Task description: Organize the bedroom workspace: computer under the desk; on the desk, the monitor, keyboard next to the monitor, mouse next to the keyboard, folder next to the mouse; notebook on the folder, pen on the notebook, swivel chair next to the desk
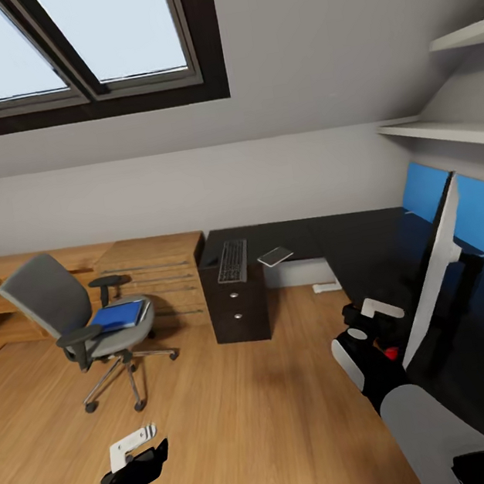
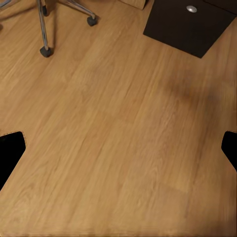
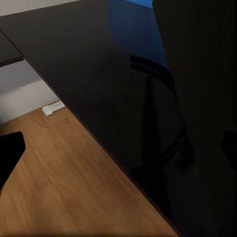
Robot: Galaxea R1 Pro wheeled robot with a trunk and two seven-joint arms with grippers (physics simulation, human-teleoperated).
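Note:
The swivel chair [image 1: 66,313] stands on the floor left of the desk [image 1: 368,249], with the blue folder [image 1: 118,316] on its seat. On the desk's far wing lie the keyboard [image 1: 233,261] and, beside it, the grey notebook [image 1: 275,256]. The monitor [image 1: 435,274] stands edge-on on the near wing, and its dark screen [image 3: 197,64] fills part of the right wrist view. My right gripper [image 1: 375,318] [image 3: 118,148] hangs open at the desk's edge beside the monitor. My left gripper [image 1: 141,445] [image 2: 118,148] is open over bare floor. The computer and pen are out of view.
A black drawer unit [image 1: 236,305] [image 2: 190,22] sits under the keyboard end of the desk. Low light-wood cabinets [image 1: 153,275] line the back wall behind the chair. The chair's castors [image 2: 45,51] are well ahead of my left gripper. White shelves [image 1: 443,130] hang above the desk at the right.

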